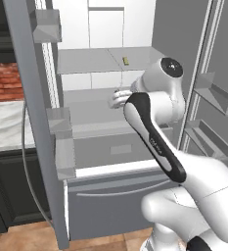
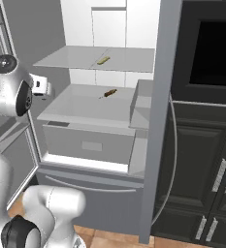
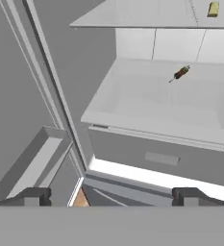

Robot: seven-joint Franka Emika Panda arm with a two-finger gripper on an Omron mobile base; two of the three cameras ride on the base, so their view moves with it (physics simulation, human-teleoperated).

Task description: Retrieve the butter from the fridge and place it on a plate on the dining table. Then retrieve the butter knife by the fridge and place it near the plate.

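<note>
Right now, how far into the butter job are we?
Done: fridge doors stand open. In hand: nothing; the pincer is open and empty, facing the fridge interior. The butter sits untouched on the upper shelf. Left: grasp it, plate it on the dining table, then the butter knife.

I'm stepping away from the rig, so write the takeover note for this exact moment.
Gripper: jaws open, holding nothing, at the open fridge, short of the shelves.
Butter: lying on the upper shelf, untouched.
A small dark reddish-brown item lies on the shelf below; not the butter.
Done: fridge doors open.
Left: reach to the upper shelf, grasp the butter, carry it to the plate on the dining table, then fetch the butter knife and set it near the plate.
</note>
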